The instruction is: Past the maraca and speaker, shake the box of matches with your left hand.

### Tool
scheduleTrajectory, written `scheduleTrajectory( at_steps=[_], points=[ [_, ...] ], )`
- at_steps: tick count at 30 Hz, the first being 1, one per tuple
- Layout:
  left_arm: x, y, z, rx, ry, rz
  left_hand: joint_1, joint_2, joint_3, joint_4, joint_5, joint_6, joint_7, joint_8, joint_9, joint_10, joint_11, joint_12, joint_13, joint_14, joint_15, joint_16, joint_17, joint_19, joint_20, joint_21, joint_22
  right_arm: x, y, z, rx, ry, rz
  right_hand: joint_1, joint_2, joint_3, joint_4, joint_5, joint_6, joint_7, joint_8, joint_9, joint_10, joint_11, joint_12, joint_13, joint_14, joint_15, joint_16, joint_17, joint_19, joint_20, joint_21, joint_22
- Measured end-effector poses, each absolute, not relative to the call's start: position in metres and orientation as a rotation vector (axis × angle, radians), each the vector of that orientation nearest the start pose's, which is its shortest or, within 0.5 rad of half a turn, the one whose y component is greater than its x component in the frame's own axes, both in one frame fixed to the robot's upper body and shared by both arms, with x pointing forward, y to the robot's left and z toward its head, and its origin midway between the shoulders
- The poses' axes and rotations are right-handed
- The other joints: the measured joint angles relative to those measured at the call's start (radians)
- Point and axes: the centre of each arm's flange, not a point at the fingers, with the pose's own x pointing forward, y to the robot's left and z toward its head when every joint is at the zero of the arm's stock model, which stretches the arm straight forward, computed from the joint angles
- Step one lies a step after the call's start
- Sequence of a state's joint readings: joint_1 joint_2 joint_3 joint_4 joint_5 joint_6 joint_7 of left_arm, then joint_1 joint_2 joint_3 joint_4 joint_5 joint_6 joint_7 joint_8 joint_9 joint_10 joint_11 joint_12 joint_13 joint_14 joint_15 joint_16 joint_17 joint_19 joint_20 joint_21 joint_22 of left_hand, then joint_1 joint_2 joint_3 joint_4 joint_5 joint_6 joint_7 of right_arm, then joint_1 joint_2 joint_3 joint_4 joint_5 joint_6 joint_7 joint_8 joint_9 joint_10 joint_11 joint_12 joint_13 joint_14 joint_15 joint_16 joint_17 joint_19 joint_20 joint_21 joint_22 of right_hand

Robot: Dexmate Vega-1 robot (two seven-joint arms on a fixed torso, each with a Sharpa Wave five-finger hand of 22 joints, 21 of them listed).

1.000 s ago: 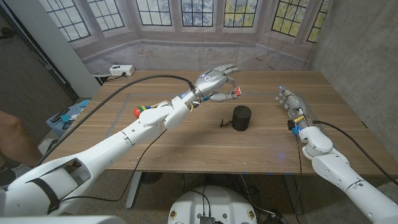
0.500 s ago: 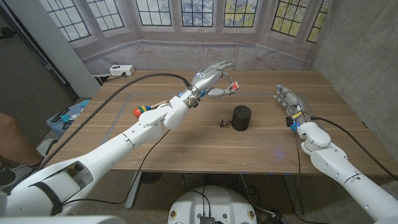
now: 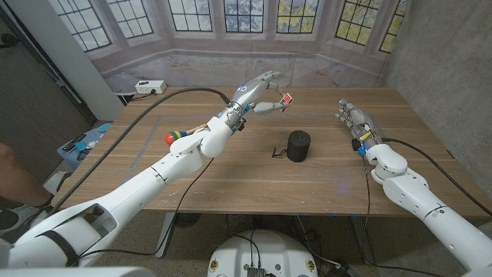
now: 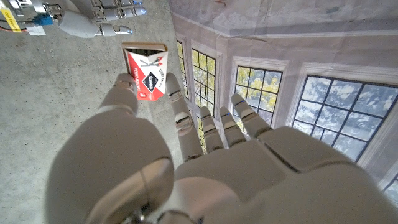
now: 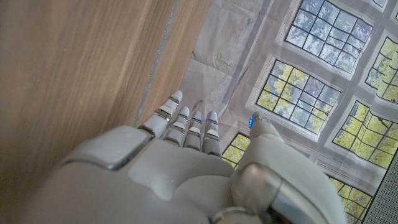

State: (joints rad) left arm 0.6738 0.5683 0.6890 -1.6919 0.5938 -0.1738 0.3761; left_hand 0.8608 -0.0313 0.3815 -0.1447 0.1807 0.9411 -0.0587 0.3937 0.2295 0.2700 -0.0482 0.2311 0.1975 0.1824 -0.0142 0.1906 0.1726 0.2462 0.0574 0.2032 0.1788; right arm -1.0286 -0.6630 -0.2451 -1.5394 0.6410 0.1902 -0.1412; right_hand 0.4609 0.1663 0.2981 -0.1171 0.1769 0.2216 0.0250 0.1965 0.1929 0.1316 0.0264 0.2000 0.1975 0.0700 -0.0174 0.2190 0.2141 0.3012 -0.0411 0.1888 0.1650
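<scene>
My left hand (image 3: 257, 89) is raised above the far middle of the table and pinches a small red and white box of matches (image 3: 287, 99) between thumb and a finger. The left wrist view shows the box of matches (image 4: 145, 70) up close at the fingertips of my left hand (image 4: 186, 162). A black round speaker (image 3: 298, 146) stands on the table below and in front of the box. The maraca (image 3: 181, 135), brightly coloured with a red end, lies on the table partly behind my left forearm. My right hand (image 3: 355, 121) hovers at the table's right side with fingers extended, holding nothing.
The wooden table (image 3: 231, 177) ends in a far edge before a window backdrop. A white power strip (image 3: 150, 87) sits beyond the far left corner. A black cable runs along my left arm. A person's limb (image 3: 17, 173) is at the picture's left edge.
My left hand has risen and swung away from me with the box of matches, which now sits higher and tilted. My right hand has drifted a little farther from me.
</scene>
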Motion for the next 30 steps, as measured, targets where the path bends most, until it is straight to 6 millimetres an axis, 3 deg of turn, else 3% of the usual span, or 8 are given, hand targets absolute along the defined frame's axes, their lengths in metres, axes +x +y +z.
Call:
scheduleTrajectory(
  at_steps=[11, 27, 30],
  points=[
    [0.551, 0.095, 0.074, 0.97, -1.194, -0.058, -0.004, 0.006, 0.0, 0.0, 0.0, -0.007, 0.007, 0.0, 0.007, -0.004, 0.004, -0.006, 0.0, 0.0, 0.007, 0.0, 0.0, 0.0, 0.0, 0.0, 0.0, 0.609, -0.35, -0.024, -0.031, -0.555, 0.052, 0.0, 0.0, 0.0, 0.0, 0.0, 0.0, 0.0, 0.0, 0.0, 0.0, 0.0, 0.0, 0.0, 0.0, 0.0, 0.0, 0.0, 0.0, 0.0, 0.0, 0.0],
    [0.571, 0.104, 0.063, 0.743, -1.06, -0.156, -0.003, 0.008, 0.0, 0.0, 0.0, -0.013, 0.012, -0.001, 0.008, -0.008, 0.008, -0.009, 0.0, -0.006, 0.013, -0.006, 0.002, -0.014, 0.007, 0.0, 0.0, 0.617, -0.347, -0.021, -0.046, -0.532, 0.068, 0.0, 0.0, 0.003, 0.003, 0.0, 0.0, 0.0, 0.0, 0.0, 0.0, 0.0, 0.0, 0.0, 0.0, 0.0, 0.0, 0.0, 0.0, 0.0, 0.0, 0.0],
    [0.575, 0.105, 0.06, 0.693, -1.036, -0.184, 0.014, 0.025, 0.0, 0.0, 0.0, -0.016, 0.016, -0.001, 0.01, -0.009, 0.009, -0.009, 0.0, -0.009, 0.016, -0.006, 0.002, -0.014, 0.007, 0.0, 0.0, 0.618, -0.347, -0.02, -0.048, -0.528, 0.07, 0.0, 0.0, 0.003, 0.003, 0.0, 0.0, 0.0, 0.0, 0.0, 0.0, 0.0, 0.0, 0.0, 0.0, 0.0, 0.0, 0.0, 0.0, 0.0, 0.0, 0.0]
  ],
)
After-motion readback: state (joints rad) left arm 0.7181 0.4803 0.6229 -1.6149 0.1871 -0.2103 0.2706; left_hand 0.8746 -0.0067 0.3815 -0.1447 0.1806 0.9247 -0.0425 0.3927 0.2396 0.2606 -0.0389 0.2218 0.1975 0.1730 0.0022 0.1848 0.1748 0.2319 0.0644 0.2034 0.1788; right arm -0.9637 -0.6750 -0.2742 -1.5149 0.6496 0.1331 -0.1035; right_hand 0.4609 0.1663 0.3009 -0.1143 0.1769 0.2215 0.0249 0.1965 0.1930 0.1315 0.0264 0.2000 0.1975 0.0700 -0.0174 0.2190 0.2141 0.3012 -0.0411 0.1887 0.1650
